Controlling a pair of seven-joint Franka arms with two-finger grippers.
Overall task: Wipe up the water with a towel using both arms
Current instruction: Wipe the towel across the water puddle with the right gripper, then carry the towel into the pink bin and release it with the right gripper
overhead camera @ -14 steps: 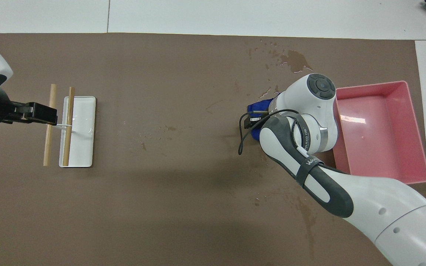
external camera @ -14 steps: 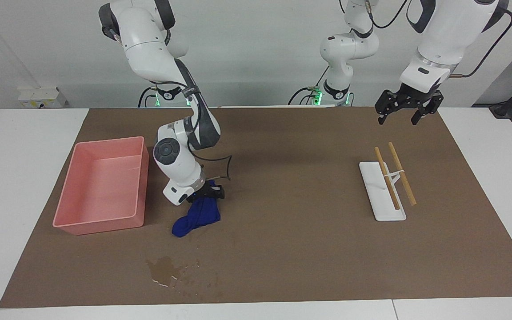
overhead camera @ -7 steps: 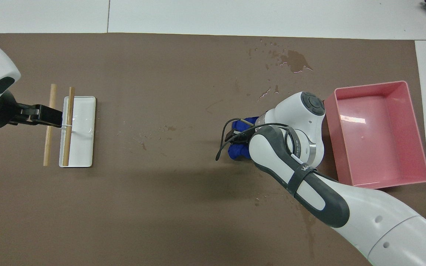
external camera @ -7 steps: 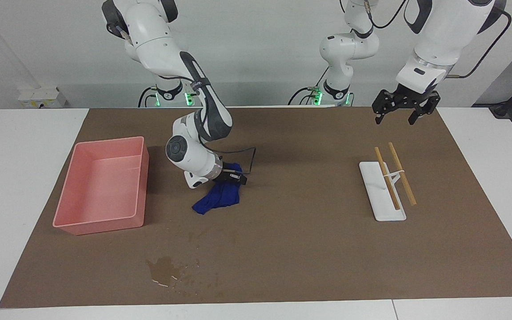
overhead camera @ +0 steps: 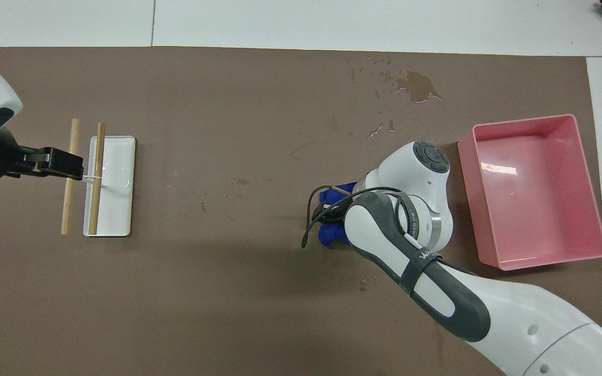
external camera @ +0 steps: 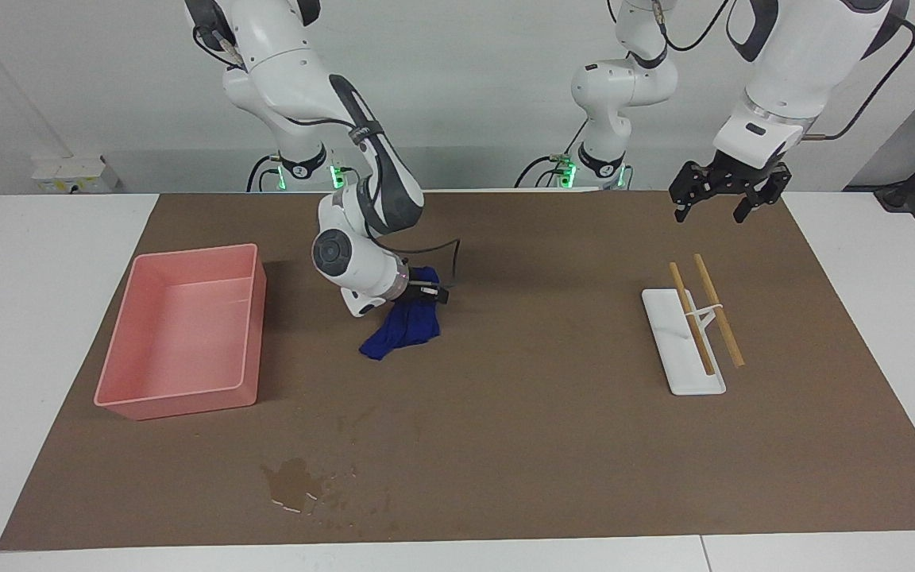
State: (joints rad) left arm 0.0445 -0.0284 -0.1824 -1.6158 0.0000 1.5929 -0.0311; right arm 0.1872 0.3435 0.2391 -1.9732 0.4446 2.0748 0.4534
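Observation:
My right gripper [external camera: 432, 293] is shut on the deep-blue towel [external camera: 403, 327], low over the middle of the brown mat, beside the pink tray. The towel hangs crumpled from it, its lower end on or just above the mat. In the overhead view the right gripper [overhead camera: 327, 213] and my forearm cover most of the towel [overhead camera: 332, 233]. The faint narrow streak of water is largely under that arm; a dark trace shows at its edge [overhead camera: 439, 335]. My left gripper [external camera: 710, 213] waits open in the air over the white rest, at the left arm's end.
The pink tray [external camera: 187, 318] stands at the right arm's end. A white rest [external camera: 684, 361] with two wooden sticks [external camera: 716, 310] lies at the left arm's end. A glossy blotch [external camera: 292, 479] with droplets lies farther from the robots than the towel.
My right gripper has carried the towel closer to the robots and toward the table's middle, away from the glossy blotch. The left gripper has stayed about where it was.

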